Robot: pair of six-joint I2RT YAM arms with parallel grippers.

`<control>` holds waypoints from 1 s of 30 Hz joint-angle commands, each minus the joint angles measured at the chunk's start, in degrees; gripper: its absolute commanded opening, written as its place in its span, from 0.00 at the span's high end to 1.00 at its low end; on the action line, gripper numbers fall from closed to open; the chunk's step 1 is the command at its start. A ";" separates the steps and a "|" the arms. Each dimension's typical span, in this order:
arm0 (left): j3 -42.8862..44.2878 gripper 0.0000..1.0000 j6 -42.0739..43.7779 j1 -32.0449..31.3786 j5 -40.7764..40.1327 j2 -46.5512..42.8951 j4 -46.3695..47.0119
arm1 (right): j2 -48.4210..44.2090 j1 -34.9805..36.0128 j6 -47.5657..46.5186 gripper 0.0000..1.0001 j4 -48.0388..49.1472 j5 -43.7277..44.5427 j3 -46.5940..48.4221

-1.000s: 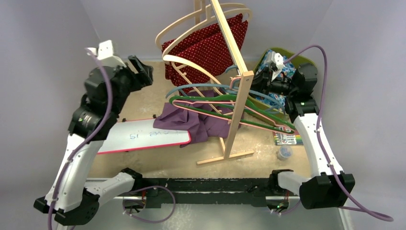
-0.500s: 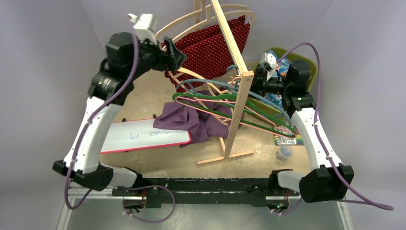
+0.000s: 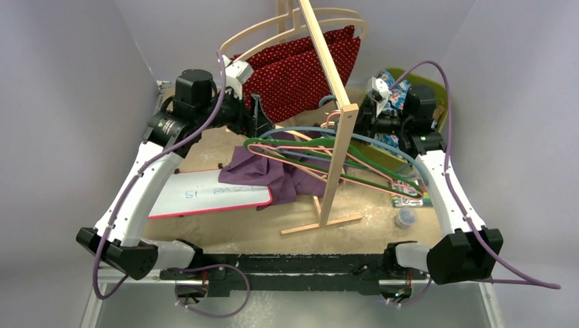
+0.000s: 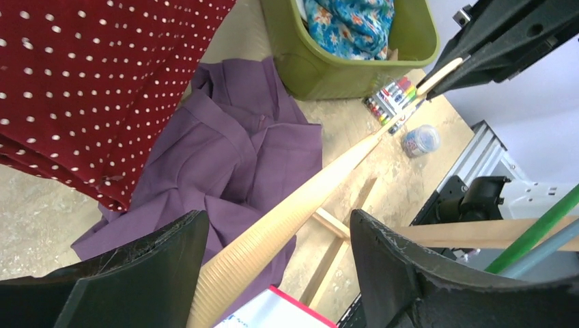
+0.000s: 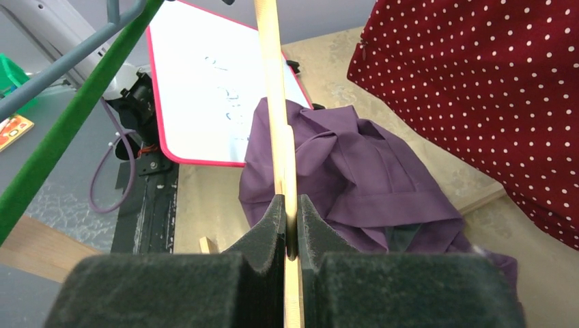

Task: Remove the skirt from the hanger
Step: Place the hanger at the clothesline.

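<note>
The skirt (image 3: 300, 68) is dark red with white dots and hangs from a pale wooden hanger (image 3: 293, 27) at the top of the rack. It also shows in the left wrist view (image 4: 82, 89) and the right wrist view (image 5: 491, 89). My left gripper (image 3: 258, 116) is open just below the skirt's left edge. A ribbed wooden hanger bar (image 4: 328, 178) runs between its jaws (image 4: 278, 219) without being clamped. My right gripper (image 3: 365, 116) is shut on a thin wooden hanger bar (image 5: 276, 102), pinched between its pads (image 5: 290, 201). Whether this bar carries the skirt I cannot tell.
A purple garment (image 3: 273, 171) lies crumpled under the rack post (image 3: 338, 157). Green, blue and pink hangers (image 3: 307, 147) hang off the post. A whiteboard (image 3: 205, 195) lies at the left. A green bin (image 3: 437, 92) of blue fabric, markers (image 3: 410, 198) and a small jar (image 3: 405, 219) sit at the right.
My left arm has swung in from the left to the skirt's lower left edge, with its jaws now astride the wooden bar. The right gripper stays shut, and the hangers have shifted slightly.
</note>
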 commanded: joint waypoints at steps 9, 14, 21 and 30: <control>-5.02 0.17 2.81 -0.26 -0.06 -2.94 -1.05 | 2.97 1.15 -4.59 1.00 -5.56 -2.46 6.72; 1.53 0.13 -1.06 -0.24 -5.30 0.43 -1.54 | 6.99 2.98 -11.58 1.00 -14.94 0.93 11.12; 5.68 0.13 -5.44 -0.08 -1.37 4.82 1.54 | 9.07 3.53 -14.23 1.00 -18.69 -0.18 12.61; -5.16 0.12 -3.82 -0.25 2.07 1.00 5.19 | 8.13 3.57 -12.99 1.00 -16.74 -1.01 12.23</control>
